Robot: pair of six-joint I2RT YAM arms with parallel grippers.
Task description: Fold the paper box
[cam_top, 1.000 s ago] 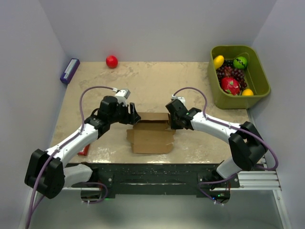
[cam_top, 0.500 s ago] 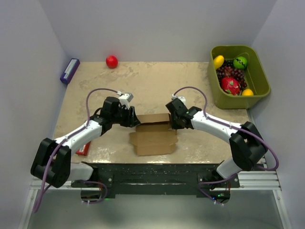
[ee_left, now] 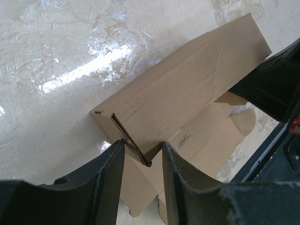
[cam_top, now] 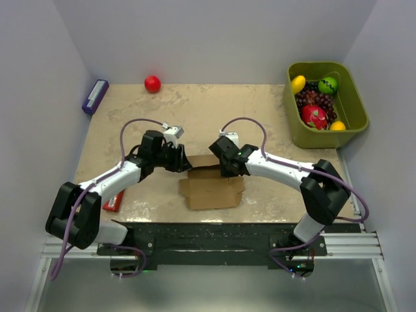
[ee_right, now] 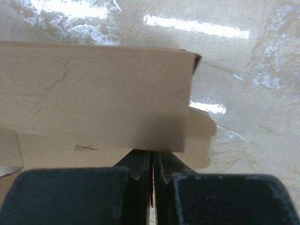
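Observation:
The paper box [cam_top: 211, 190] is a brown cardboard sheet lying mid-table, its far panel folded up. My left gripper [cam_top: 184, 162] is at the raised panel's left end. In the left wrist view my left gripper [ee_left: 143, 144] has its fingers closed in on a folded corner of the box [ee_left: 187, 93], touching it on both sides. My right gripper [cam_top: 225, 170] is at the raised panel's right part. In the right wrist view my right gripper [ee_right: 151, 153] is shut, its tips tucked under the upright panel [ee_right: 93, 93] and holding nothing.
A red ball [cam_top: 152, 83] and a small purple box [cam_top: 95, 96] lie at the back left. A green bin [cam_top: 356, 123] of fruit stands at the back right. A flat red box [cam_top: 113, 203] lies under my left arm near the front edge.
My right gripper has slid left along the raised panel. My left gripper has closed in on the panel's left corner. The box has shifted slightly to the right.

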